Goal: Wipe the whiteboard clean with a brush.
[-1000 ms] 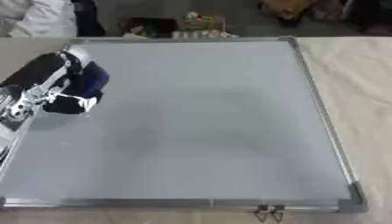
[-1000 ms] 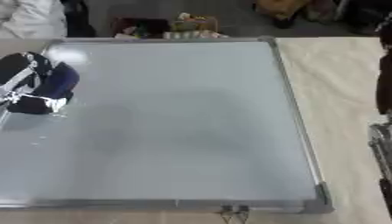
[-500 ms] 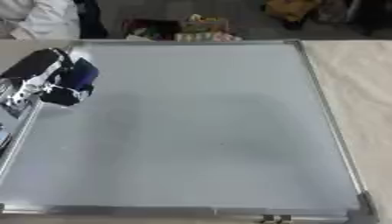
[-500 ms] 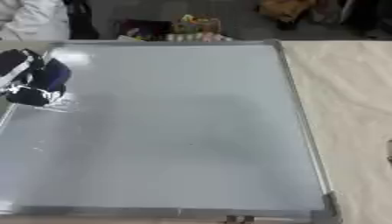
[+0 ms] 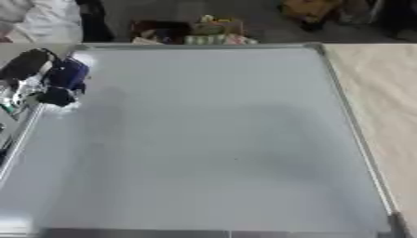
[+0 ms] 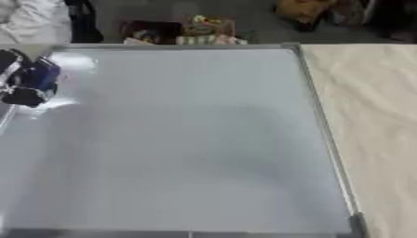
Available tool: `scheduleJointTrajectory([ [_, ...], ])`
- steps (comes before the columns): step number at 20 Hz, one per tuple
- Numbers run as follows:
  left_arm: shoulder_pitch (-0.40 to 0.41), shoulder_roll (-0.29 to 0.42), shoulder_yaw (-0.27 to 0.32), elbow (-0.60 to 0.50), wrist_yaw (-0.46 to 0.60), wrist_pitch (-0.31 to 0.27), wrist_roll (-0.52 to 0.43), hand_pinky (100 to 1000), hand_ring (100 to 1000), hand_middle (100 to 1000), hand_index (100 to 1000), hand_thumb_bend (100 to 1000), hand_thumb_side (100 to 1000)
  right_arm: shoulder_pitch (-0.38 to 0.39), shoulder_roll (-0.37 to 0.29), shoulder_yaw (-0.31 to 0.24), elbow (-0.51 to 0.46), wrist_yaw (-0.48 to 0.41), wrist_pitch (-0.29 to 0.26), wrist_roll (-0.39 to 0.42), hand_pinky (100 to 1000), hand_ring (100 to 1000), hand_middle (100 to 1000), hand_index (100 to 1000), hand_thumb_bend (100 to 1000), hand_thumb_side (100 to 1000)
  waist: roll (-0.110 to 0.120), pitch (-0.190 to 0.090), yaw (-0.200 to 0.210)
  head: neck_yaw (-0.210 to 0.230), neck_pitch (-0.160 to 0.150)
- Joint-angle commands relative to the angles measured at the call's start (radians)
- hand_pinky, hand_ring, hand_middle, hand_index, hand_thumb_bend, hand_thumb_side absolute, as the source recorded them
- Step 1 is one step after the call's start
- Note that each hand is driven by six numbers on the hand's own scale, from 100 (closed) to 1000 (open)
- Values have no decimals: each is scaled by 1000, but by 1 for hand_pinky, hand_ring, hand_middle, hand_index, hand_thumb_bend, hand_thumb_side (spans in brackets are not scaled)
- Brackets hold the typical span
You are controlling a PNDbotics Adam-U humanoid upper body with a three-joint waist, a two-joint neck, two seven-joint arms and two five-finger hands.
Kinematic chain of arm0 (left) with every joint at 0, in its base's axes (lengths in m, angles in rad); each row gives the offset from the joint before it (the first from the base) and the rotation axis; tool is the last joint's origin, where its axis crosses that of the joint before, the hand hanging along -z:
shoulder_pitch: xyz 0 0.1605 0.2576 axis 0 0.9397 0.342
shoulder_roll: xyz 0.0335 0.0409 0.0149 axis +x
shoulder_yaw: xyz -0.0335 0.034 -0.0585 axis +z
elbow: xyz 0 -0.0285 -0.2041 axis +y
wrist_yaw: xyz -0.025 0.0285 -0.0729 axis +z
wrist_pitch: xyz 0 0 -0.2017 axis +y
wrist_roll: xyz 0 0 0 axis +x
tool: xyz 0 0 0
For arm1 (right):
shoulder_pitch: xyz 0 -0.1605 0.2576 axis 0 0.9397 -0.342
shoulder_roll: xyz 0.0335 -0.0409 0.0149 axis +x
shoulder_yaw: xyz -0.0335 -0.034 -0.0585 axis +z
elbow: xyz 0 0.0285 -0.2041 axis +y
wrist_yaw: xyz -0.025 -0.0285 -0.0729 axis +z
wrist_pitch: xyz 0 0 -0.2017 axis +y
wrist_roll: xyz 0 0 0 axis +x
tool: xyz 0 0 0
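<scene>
The left hand (image 5: 29, 74) grips a dark blue brush (image 5: 63, 80) on the whiteboard's (image 5: 220, 139) far-left corner.

Left hand (image 5: 31, 79) at the upper left, entering from the view's left edge; black with silver parts, fingers curled round a dark blue brush (image 5: 63, 81). The arm behind it is cut off by the edge. Right hand and arm: out of view in both eyes.

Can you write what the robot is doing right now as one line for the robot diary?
left hand: shut on brush | brush: on whiteboard, far left corner | board: no marks visible | right hand: not in view
</scene>
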Motion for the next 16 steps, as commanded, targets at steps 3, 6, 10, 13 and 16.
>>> scheduleJointTrajectory([
  [3, -38, 31, 40, 17, 3, 32, 17, 436, 524, 449, 281, 204, 245, -11, -18, -12, -11, 3, -7, -2, 844, 818, 734, 890, 100, 1000, -4, -8, -15, 27, -12],
  [6, -45, 33, 54, 29, 4, 49, 31, 435, 521, 445, 282, 195, 245, -14, -17, -12, -11, 4, -10, -3, 844, 818, 733, 889, 100, 1000, -6, 1, -29, 46, -24],
  [10, -53, 38, 73, 44, 12, 67, 47, 434, 520, 443, 282, 186, 250, -17, -18, -12, -11, 6, -16, -5, 844, 818, 733, 889, 100, 1000, -5, 14, -49, 64, -42],
  [13, -57, 44, 78, 52, 9, 73, 48, 437, 522, 447, 282, 186, 248, -20, -19, -12, -11, 6, -18, -4, 845, 819, 733, 890, 100, 1000, -3, 24, -61, 76, -56],
  [16, -62, 53, 87, 61, -10, 84, 48, 441, 519, 449, 284, 176, 241, -25, -19, -11, -11, 6, -20, -4, 845, 819, 732, 890, 100, 1000, 1, 35, -74, 84, -72],
])
